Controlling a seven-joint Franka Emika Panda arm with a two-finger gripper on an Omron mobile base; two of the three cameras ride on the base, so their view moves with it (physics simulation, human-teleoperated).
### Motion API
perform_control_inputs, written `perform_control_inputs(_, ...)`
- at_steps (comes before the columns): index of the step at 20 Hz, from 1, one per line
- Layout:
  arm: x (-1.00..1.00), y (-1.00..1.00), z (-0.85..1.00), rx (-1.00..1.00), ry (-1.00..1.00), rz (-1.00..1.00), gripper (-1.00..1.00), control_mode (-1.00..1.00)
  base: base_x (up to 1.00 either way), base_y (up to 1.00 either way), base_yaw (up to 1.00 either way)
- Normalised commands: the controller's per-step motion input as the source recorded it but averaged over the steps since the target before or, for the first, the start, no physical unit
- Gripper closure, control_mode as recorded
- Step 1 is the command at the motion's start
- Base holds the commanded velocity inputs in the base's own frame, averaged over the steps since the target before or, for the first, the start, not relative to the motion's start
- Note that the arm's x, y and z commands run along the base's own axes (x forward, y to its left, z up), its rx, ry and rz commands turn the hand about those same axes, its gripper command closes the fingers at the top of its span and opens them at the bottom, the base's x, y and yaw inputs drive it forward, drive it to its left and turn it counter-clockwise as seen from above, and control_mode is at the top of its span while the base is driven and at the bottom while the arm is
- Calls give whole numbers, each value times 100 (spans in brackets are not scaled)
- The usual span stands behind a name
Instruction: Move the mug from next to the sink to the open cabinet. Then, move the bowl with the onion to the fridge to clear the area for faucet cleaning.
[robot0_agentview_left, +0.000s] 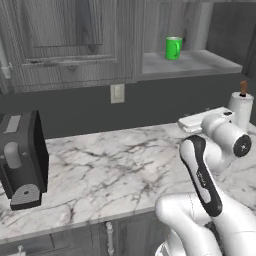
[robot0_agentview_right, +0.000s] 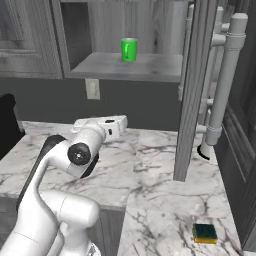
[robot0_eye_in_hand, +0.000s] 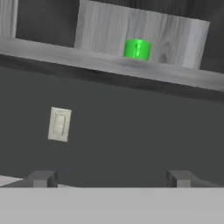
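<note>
White-and-grey veined marble makes up the counter (robot0_agentview_left: 115, 170), which runs along a dark backsplash carrying a pale wall switch (robot0_agentview_left: 117, 93). At the counter's left end in the left base view sits a black coffee machine with a grey panel on top. At the right end stands a white paper towel roll (robot0_agentview_left: 241, 107) on a holder with a brown knob. In the right base view a green-and-yellow sponge (robot0_agentview_right: 205, 233) lies on the near right part of the counter, well apart from the arm. A dark wood-grain cabinet door (robot0_agentview_right: 192, 90) stands swung out edge-on between the arm and a tall pale bar handle (robot0_agentview_right: 225, 85).

The open cabinet (robot0_agentview_right: 125, 67) hangs above the backsplash, its pale grey shelf bare apart from the mug (robot0_agentview_right: 129, 50). The mug is small, bright green and cylindrical, standing upright on the shelf toward the back. Its handle shows at its right side in the left base view.

The pincer (robot0_eye_in_hand: 111, 178) is released, its two dark tips spread wide with nothing between them. It sits low over the counter, well below the shelf and apart from the mug.
</note>
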Motion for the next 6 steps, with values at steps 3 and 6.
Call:
perform_control_inputs(3,-100,39,-100,-11,-7,-7,-100,-100,0,0,0)
perform_control_inputs(6,-100,22,-89,-1,-13,-7,-100,-100,0,0,0)
